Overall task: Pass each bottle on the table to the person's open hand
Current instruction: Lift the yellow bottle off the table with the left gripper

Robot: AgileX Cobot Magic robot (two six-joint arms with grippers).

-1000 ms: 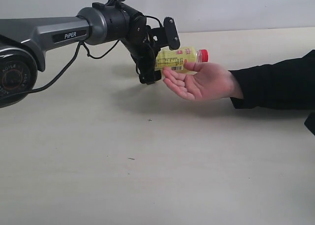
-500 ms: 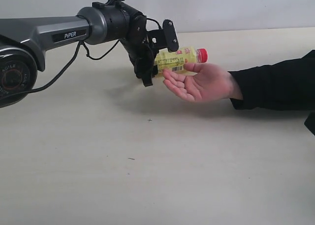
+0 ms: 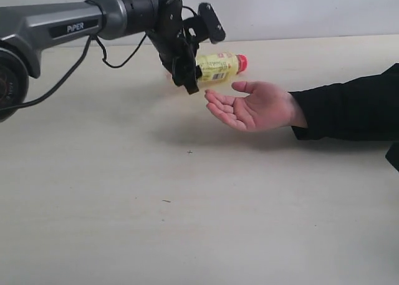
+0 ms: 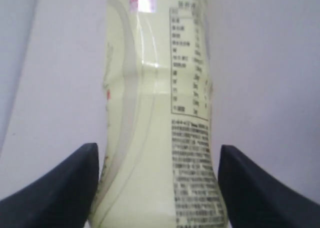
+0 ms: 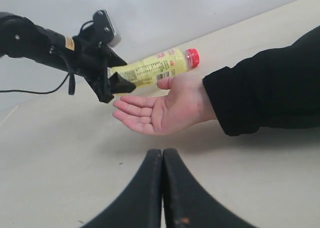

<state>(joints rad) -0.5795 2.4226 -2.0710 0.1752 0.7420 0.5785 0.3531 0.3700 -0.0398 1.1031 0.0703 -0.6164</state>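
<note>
- Backdrop: plain pale wall (image 3: 299, 10) behind the far edge of the work surface.
- Surface: table (image 3: 187, 222), wide, flat, pale beige and matte, with a few tiny dark specks near its middle.
- Left arm (image 3: 56, 29): grey and black, lettered "PiPER". It reaches in from the left of the exterior view, raised above the tabletop. A black cable (image 3: 118, 60) hangs in a loop beneath it.
- Left gripper (image 3: 199, 55): pinching the yellow bottle (image 3: 218, 67) around its body. In the left wrist view the two dark fingers (image 4: 60, 193) stand on either side of the bottle body, close against it. The bottle is carried by that grip.
- Yellow bottle: small, plastic, lying horizontal in the air, clear of the table. Its red cap (image 3: 242, 63) points away from the gripper, toward the right of the exterior view. A printed label (image 4: 190, 113) wraps the body; the fine print is too blurred to read.
- Open hand (image 3: 259, 107): palm up, pointing toward the left gripper, low over the table. The bottle is above and just behind it. The exterior view shows a gap between bottle and palm. In the right wrist view the thumb overlaps the bottle, and contact cannot be told there.
- Sleeve (image 3: 349, 107): black, entering from the right edge of the exterior view.
- Right gripper (image 5: 162, 188): dark jaws pressed together with nothing between them, aimed toward the open hand and well apart from it.
</note>
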